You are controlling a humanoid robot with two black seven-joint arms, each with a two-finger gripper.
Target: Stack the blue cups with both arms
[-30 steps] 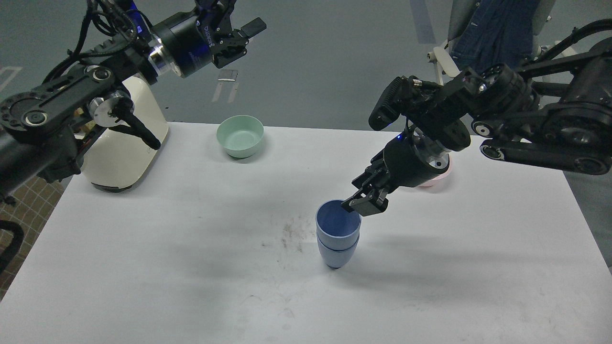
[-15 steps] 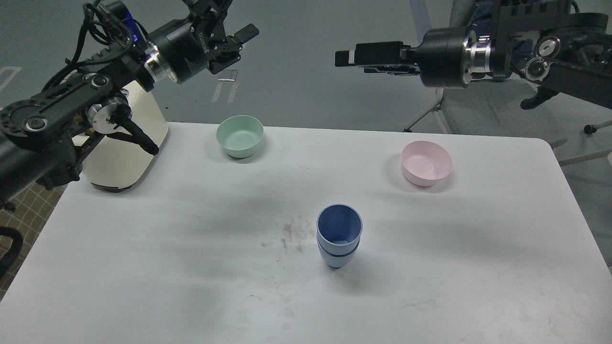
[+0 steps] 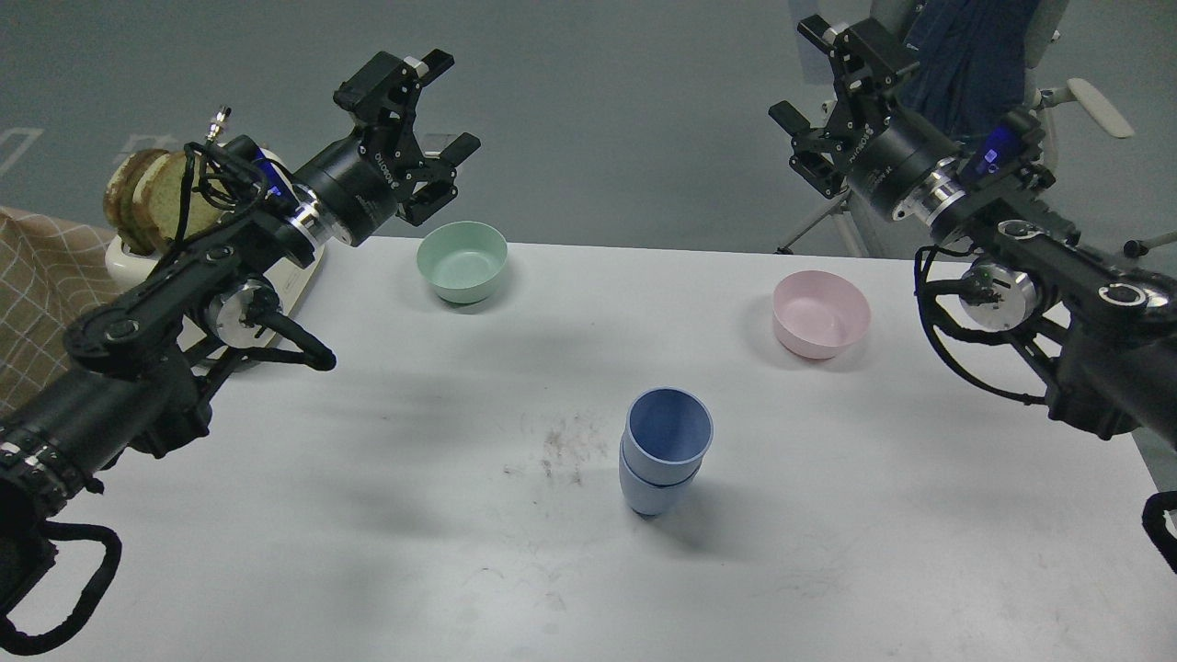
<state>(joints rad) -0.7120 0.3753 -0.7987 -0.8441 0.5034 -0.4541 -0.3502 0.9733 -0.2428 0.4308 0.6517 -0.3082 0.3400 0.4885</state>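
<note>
The two pale-blue cups [image 3: 664, 450] stand nested one inside the other, upright, near the middle of the white table [image 3: 368, 515]. The upper cup sits slightly tilted in the lower one. My left gripper [image 3: 439, 108] is open and empty, raised beyond the table's back edge above the mint-green bowl. My right gripper [image 3: 807, 74] is open and empty, raised beyond the back edge above and behind the pink bowl. Both grippers are far from the cups.
A mint-green bowl [image 3: 462, 262] sits at the back centre-left. A pink bowl [image 3: 820, 313] sits at the back right. A cream toaster [image 3: 156, 230] with bread stands at the back left behind my left arm. A chair with blue cloth [image 3: 965, 46] stands behind the table.
My right gripper let go of the stacked cups and rose up and back to the far right. My left arm lowered and swung slightly. The cup stack now stands alone, the top cup a little tilted.
</note>
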